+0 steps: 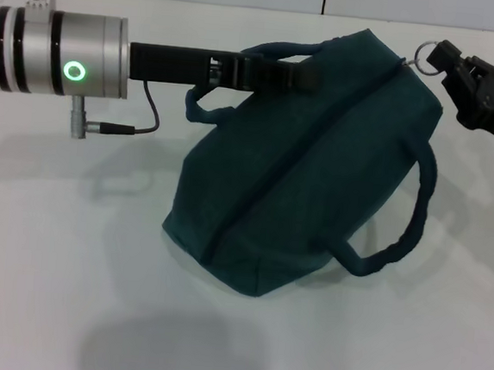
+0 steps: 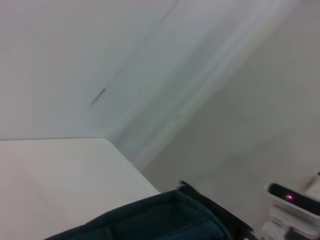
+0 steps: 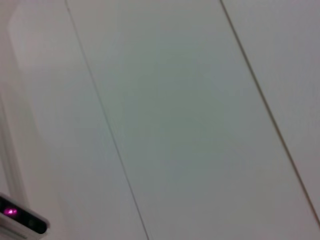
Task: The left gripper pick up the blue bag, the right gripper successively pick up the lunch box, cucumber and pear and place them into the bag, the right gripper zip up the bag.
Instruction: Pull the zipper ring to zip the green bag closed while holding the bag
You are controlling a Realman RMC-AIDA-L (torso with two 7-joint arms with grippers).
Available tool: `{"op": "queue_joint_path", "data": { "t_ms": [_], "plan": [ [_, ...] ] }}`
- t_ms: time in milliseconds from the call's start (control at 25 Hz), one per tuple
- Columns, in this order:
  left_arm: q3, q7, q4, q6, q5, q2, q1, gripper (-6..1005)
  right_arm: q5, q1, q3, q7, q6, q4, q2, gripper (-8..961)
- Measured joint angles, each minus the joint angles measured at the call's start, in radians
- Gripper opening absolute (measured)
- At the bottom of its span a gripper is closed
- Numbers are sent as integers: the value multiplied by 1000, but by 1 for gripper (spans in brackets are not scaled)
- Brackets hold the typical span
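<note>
Teal fabric fills the middle of the head view: the blue bag (image 1: 309,164) lies on the white table (image 1: 65,290), zipped shut along its top seam, which runs diagonally from the near-left end toward the far-right corner. The left gripper (image 1: 279,71) reaches in from the left at the bag's far side, its dark fingers clenched on the bag's body fabric, past the far loop handle (image 1: 239,72). The other padded handle (image 1: 404,225) droops down the bag's near-right side toward the table. At the far-right corner of the bag, the right gripper (image 1: 444,64) sits beside the ring zip pull (image 1: 425,53), its black fingertips pinched on the ring. In the left wrist view a strip of the bag (image 2: 150,220) shows low in the picture against the table and pale wall. The right wrist view shows pale wall panels and, at the lower left, part of a device with a pink light. Lunch box, cucumber and pear cannot be seen in any view.
</note>
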Motion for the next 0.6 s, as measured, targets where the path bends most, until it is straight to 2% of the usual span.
{"op": "queue_joint_path", "data": {
  "t_ms": [320,600],
  "plan": [
    [0,3,0,42,3,0,-1,58,26,0,0,3,4,-2,-3,8],
    [0,17,0,111,-69,-1,-1,58,38,10,-2,4,37,3,-5,8]
  ]
}}
